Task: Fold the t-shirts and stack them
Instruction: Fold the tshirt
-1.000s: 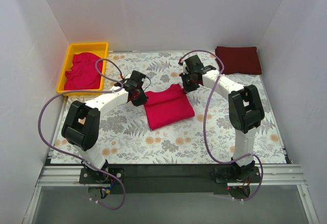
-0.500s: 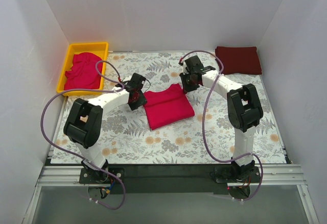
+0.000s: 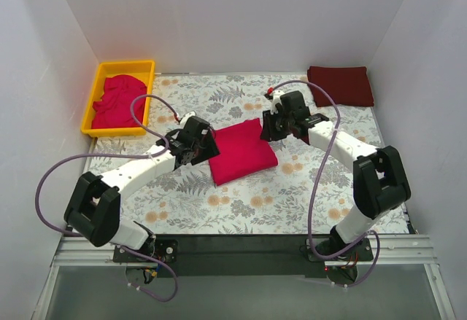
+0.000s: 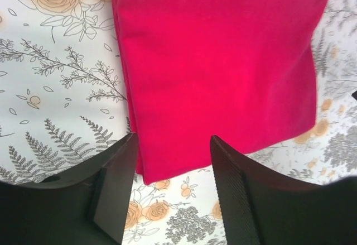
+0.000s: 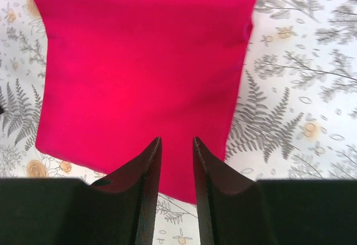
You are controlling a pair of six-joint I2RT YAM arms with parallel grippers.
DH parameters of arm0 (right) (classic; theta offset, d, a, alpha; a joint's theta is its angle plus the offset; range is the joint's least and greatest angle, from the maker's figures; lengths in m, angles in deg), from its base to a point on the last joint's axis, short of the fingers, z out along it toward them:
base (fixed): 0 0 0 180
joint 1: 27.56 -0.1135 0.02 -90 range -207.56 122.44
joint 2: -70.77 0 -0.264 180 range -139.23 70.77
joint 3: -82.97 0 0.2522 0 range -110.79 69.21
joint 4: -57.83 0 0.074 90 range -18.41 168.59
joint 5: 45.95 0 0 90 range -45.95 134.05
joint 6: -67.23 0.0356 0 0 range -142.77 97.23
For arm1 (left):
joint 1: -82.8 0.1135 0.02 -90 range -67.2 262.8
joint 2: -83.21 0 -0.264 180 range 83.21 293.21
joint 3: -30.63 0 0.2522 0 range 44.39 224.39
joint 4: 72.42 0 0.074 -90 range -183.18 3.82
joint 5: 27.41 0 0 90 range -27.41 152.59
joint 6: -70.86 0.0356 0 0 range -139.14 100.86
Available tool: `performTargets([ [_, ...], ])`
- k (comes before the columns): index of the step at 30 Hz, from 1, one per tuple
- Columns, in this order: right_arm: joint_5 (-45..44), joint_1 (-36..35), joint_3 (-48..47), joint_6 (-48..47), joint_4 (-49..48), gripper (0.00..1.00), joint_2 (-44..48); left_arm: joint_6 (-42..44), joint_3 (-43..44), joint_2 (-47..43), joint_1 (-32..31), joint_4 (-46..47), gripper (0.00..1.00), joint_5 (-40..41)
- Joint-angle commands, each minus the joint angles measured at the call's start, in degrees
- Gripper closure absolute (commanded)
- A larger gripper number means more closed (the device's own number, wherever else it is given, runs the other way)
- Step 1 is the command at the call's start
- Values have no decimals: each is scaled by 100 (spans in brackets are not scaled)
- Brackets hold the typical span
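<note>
White walls [image 3: 219, 21] on three sides; floral table cover [image 3: 182, 189], grey ferns and pale orange blossoms on white. Item: folded crimson-pink t-shirt [image 3: 241, 151], one, lying flat and slightly askew at the middle of the cover. Item: crumpled crimson-pink t-shirt [image 3: 117, 101], unfolded, heaped in the yellow tray [image 3: 124, 63] at the far left corner. Item: dark maroon t-shirt [image 3: 340, 84], folded into a neat rectangle, far right corner, well apart from the others. Left gripper [image 4: 173, 195] at the folded shirt's left edge, jaws standing well apart, the shirt's corner visible below the gap, nothing pinched. Right gripper [image 5: 172, 189] at the shirt's far right edge, jaws parted by a narrow slot, red cloth showing beneath, nothing held.
</note>
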Motion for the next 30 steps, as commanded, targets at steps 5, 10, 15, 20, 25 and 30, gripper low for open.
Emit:
performTargets([
  [5, 1146, 33, -321, 133, -1124, 65, -853, 350, 371, 786, 130, 761, 54, -31],
  [10, 2007, 288, -1076, 423, -1608, 65, -1820, 570, 978, 1559, 613, 1006, 57, -127],
  [15, 2735, 604, -1455, 993, -2328, 64, -2680, 606, 1383, 2419, 1078, 1331, 59, -610],
  [20, 3238, 955, -1570, 1943, -3313, 64, -3507, 448, 1524, 3194, 1360, 1455, 62, -865],
  [25, 3528, 1219, -1535, 2330, -3832, 64, -4062, 403, 1542, 3677, 1712, 1569, 63, -1242],
  [30, 3835, 1483, -1202, 2585, -4218, 64, -3765, 509, 1647, 3574, 1791, 1543, 56, -1419],
])
